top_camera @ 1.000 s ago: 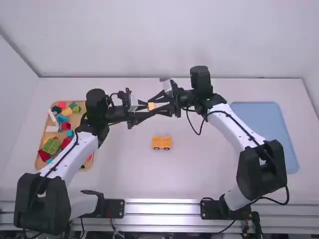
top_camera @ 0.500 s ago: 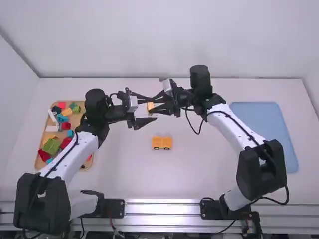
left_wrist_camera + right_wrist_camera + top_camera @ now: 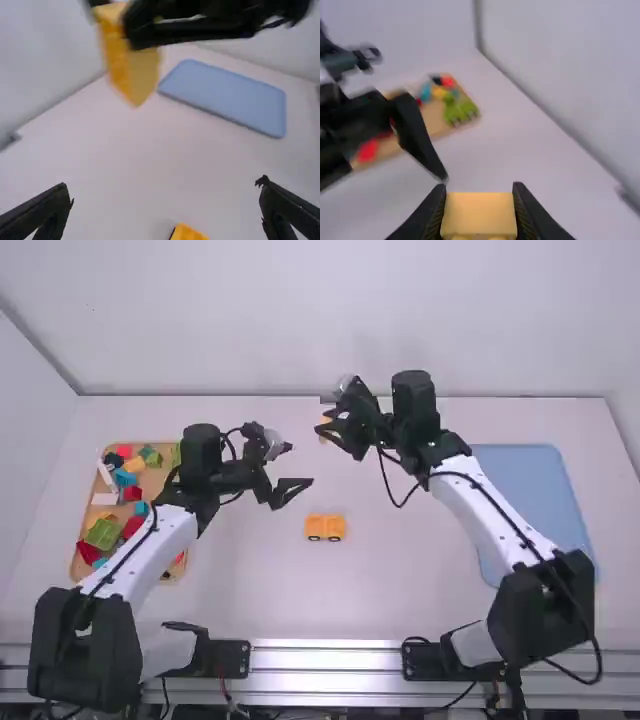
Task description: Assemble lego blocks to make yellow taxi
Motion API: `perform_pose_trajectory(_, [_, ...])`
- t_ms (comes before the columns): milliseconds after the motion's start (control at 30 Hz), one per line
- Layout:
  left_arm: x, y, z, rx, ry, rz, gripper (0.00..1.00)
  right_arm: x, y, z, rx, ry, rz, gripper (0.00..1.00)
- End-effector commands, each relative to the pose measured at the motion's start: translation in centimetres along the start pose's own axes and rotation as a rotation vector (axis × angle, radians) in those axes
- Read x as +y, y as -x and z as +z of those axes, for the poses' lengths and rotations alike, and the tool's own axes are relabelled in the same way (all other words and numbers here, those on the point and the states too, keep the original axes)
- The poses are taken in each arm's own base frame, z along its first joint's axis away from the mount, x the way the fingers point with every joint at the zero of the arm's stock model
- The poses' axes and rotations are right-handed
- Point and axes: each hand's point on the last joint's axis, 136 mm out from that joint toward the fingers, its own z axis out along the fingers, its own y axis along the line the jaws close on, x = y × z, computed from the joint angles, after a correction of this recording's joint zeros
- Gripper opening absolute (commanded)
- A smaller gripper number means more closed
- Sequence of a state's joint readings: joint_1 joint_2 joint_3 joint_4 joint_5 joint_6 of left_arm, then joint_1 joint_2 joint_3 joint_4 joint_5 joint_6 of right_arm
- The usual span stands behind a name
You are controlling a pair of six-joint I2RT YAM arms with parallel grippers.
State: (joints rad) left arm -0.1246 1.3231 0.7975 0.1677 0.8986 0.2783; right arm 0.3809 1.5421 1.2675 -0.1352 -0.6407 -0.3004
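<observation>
The left gripper has its fingers wide apart and is empty; in the left wrist view the two black fingers stand at opposite sides. The right gripper is clamped on a small yellow block, one finger pressing each side of it. This block has a smooth, plain face and straight edges, with rounded parts at its lower edge in the right wrist view.

The yellow vehicle piece sits on the white table, near the middle, upright on dark round wheels. Its body is low and boxy, of glossy look like plastic. It is apart from both grippers and lies nearer to the arm bases than they do.

At the left, a wooden tray with rounded corners carries mixed blocks in red, green, blue, yellow and white. At the right is a flat blue tray, matt and also round at the corners. The table's far edge meets a pale wall; a metal rail runs along the near side. Between the two grippers there is a gap.
</observation>
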Motion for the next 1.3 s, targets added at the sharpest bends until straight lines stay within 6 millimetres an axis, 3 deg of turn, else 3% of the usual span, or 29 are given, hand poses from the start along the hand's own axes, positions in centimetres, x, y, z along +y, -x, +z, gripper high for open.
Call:
perform_pose_trajectory(0, [1.7, -1.2, 0.0, 0.046, 0.101, -0.019, 0.99, -2.6, -0.6, -2.4, 0.125, -0.325, -0.044, 0.23])
perform_pose_trajectory(133, [1.9, -1.3, 0.0, 0.055, 0.117, -0.01, 0.99, -1.6, -6.2, -3.8, 0.42, -0.438, -0.048, 0.2])
perform_pose_trajectory(300, [2.0, -1.0, 0.1, 0.042, 0.118, -0.002, 0.99, 0.9, -14.4, -5.2, 0.78, -0.344, 0.0, 0.19])
perform_pose_trajectory(367, [2.0, -1.0, 0.1, 0.043, 0.117, -0.002, 0.99, 0.8, -16.2, -5.1, 0.846, -0.317, 0.008, 0.19])
perform_pose_trajectory(700, [2.0, -2.3, -0.2, 0.085, 0.119, -0.047, 0.99, 1.7, -25.9, -1.2, 1.114, 0.072, -0.265, 0.15])
perform_pose_trajectory(1000, [2.8, -2.6, -0.4, 0.101, 0.169, -0.049, 0.99, 3.4, -28.1, 0.9, 1.134, 0.153, -0.279, 0.17])
perform_pose_trajectory(1267, [2.7, -3.3, -0.3, 0.098, 0.168, -0.048, 0.99, 3.4, -31.6, 0.5, 1.225, 0.22, -0.268, 0.15])
